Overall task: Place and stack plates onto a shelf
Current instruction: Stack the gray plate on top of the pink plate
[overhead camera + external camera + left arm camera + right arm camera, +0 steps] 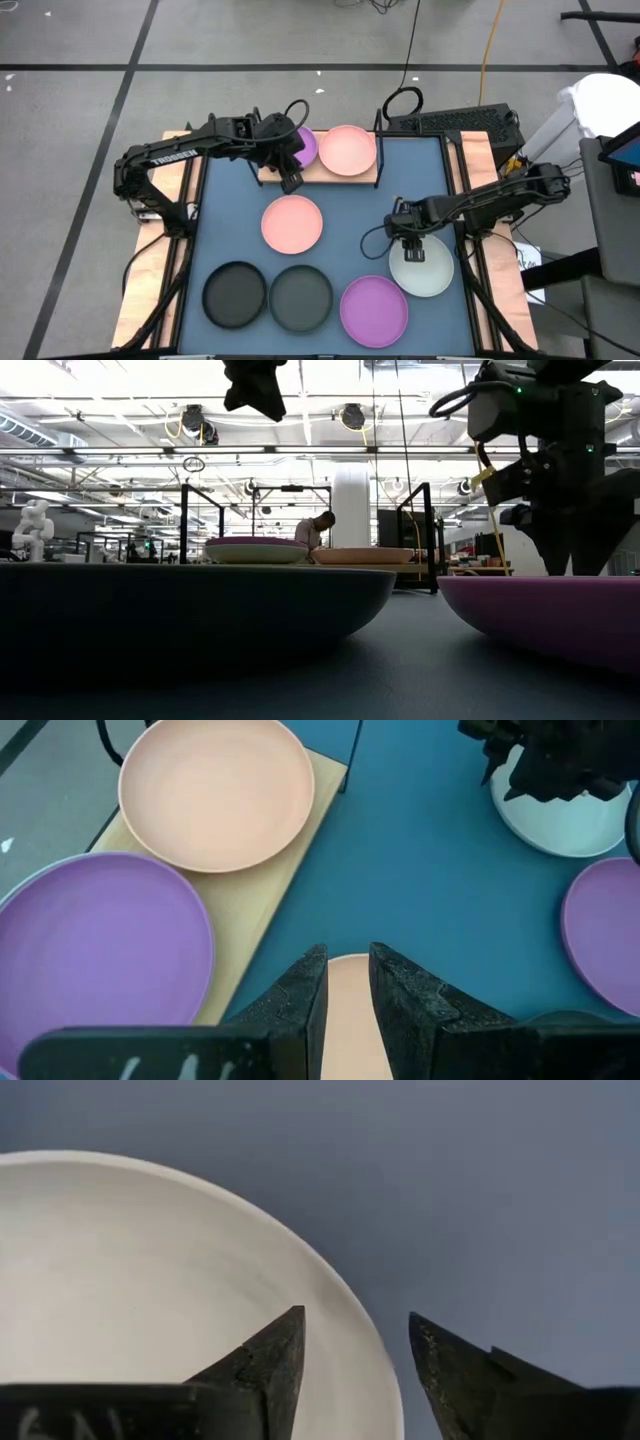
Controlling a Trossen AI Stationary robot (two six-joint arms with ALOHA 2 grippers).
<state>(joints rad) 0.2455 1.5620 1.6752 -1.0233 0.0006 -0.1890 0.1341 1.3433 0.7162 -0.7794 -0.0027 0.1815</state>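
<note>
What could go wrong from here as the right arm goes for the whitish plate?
The right gripper straddles only the thin rim of the whitish plate, so a shallow bite might slip when lifted. On the shelf, the left gripper hangs near the purple plate, so a delivery there could meet that arm.

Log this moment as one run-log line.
shelf: purple plate, pink plate | right pincer: open, straddling whitish plate rim | left pincer: above shelf edge, empty

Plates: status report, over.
Right claw open, astride the whitish plate rim. Left claw empty, narrow gap, near the shelf, which holds a purple plate and a pink plate. Nothing in the way.
</note>
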